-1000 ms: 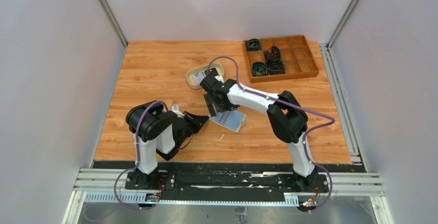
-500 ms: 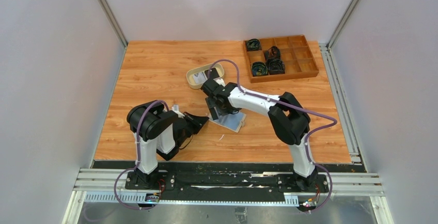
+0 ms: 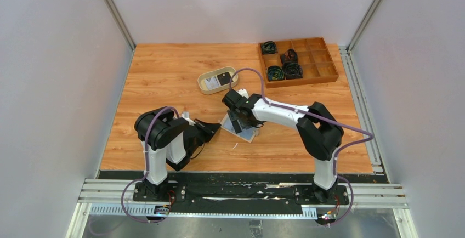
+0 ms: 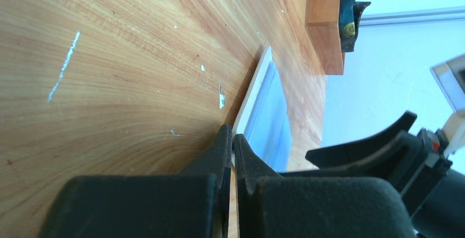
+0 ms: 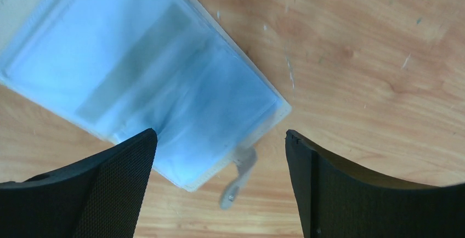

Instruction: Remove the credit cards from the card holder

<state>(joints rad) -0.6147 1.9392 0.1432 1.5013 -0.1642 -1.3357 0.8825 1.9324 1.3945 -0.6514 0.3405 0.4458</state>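
While the left end effector [image 4: 231, 139], clenched shut, holds the card holder [image 5: 137, 84] corner between its fingertips, we see the right end effector [image 5: 219, 134] released wide above it, ready to reach into its pockets.

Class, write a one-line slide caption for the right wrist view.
Open right gripper hovers over the opened card holder lying on the wooden table.
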